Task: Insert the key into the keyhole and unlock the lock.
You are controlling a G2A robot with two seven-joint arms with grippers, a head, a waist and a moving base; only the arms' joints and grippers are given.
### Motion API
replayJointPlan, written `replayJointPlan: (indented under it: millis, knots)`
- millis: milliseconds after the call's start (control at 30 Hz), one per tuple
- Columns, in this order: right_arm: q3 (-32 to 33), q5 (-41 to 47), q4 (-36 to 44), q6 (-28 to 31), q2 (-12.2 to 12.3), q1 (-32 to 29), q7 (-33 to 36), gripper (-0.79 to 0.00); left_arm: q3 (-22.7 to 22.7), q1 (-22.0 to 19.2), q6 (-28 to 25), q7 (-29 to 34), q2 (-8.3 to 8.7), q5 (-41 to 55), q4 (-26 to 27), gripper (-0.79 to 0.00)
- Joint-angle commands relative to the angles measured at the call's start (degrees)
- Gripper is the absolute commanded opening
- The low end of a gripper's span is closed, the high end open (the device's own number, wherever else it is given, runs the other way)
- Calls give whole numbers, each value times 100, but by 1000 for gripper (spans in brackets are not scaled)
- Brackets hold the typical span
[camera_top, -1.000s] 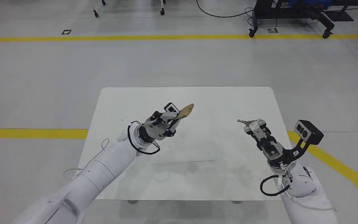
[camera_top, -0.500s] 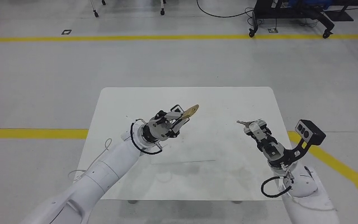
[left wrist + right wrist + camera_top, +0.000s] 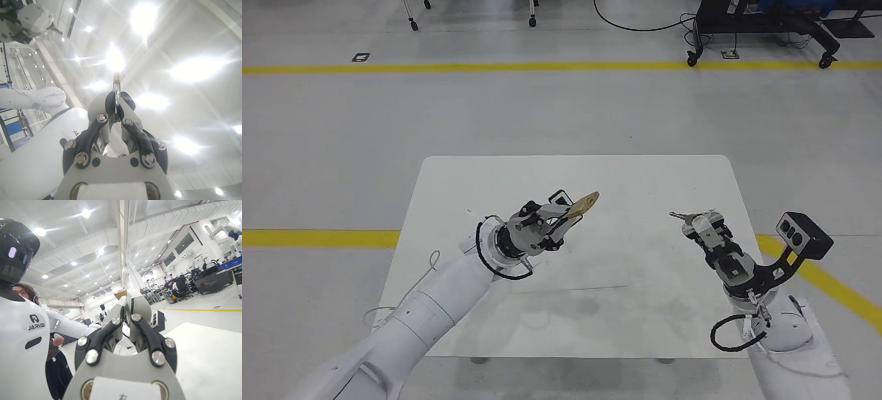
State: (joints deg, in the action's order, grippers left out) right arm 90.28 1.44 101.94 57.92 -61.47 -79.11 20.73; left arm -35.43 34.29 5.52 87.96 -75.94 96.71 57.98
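Observation:
A brass padlock (image 3: 584, 203) is held up above the white table, left of centre, and my left gripper (image 3: 564, 212) is shut on it. From the left wrist the padlock (image 3: 116, 81) appears edge-on, sticking out past the left gripper (image 3: 116, 103). A small silver key (image 3: 679, 216) points toward the padlock from my right gripper (image 3: 699, 223), which is shut on it above the table's right side. A wide gap separates key and padlock. Farther off in the left wrist view are the right gripper (image 3: 47, 23) and the key tip (image 3: 56, 30). The right gripper (image 3: 127, 303) hides the key; the padlock (image 3: 120, 294) shows beyond it.
The white table (image 3: 642, 290) lies below both arms with nothing else on it. Its near edge and right edge lie close to the right arm. Grey floor with yellow lines surrounds it. In the right wrist view the table top (image 3: 204, 351) lies beside the right gripper.
The left arm has carried the padlock a little to the right, toward the key. The right gripper with the key has shifted only slightly.

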Motion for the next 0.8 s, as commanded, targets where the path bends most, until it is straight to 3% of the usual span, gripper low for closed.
replayJointPlan:
  millis: [0,200,433,767]
  knots:
    - [149,-715,360,8,-3,-28,-5,-785,-96,66,287,4,61,-311,148,-785]
    - [333,-1726,1043,8,31,-194,-160,-785,-447,344,715,4,287,-1121,412,-785]
    - [116,-2558,1437,8,123,43,-586,-785,-664,566,1076,4,431,-1202,593,-785]
    - [-558,-5260,1481,8,457,354,-2471,-785,234,316,1077,4,488,-595,319,-785]
